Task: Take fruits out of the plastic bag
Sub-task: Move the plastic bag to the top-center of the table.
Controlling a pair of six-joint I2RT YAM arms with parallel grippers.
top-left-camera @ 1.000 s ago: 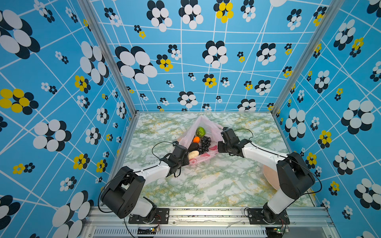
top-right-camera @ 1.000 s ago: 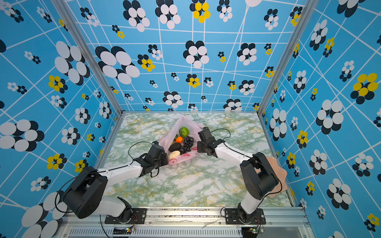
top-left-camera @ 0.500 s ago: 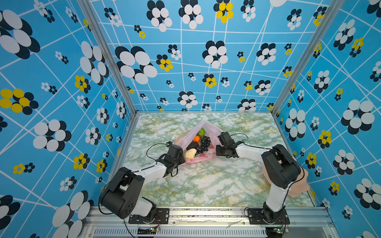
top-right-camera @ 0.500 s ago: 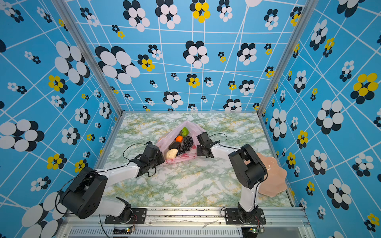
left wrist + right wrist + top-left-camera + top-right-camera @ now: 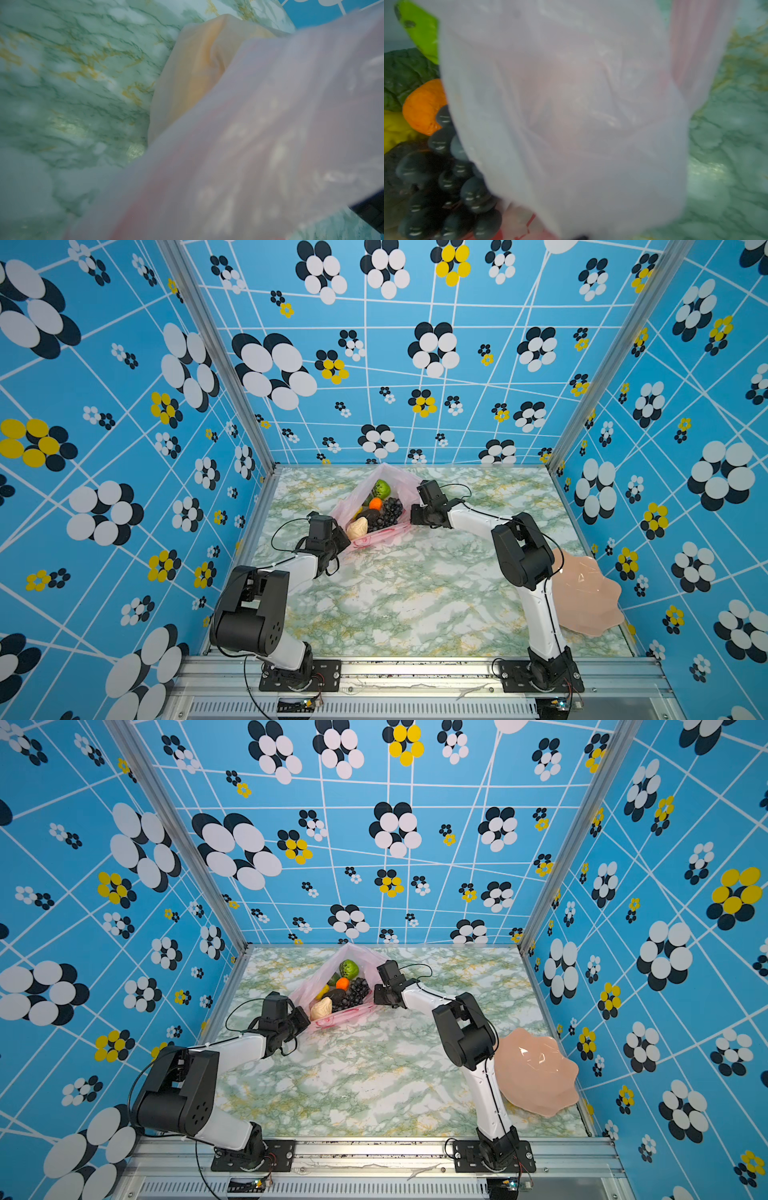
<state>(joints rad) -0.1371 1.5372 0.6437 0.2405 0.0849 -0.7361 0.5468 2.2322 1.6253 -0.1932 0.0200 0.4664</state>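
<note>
1. Plastic bag lies far-centre on the surface, with its mouth spread and the fruits inside.
2. Left gripper and right gripper are each clamped on a bag edge.
3. Risk, as I judge it: the thin film slips or tears under tension. The fruits then spill uncontrolled, the grape bunch likely first.

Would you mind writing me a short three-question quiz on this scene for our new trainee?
1. True or false: all the fruits are out of the bag.
2. The plate sits: A) on the robot's right side B) under the bag C) on the robot's left side.
3. Fill in: the left end effector and the right end effector are each shut on the ___.
Key: 1 false; 2 A; 3 bag.
</note>
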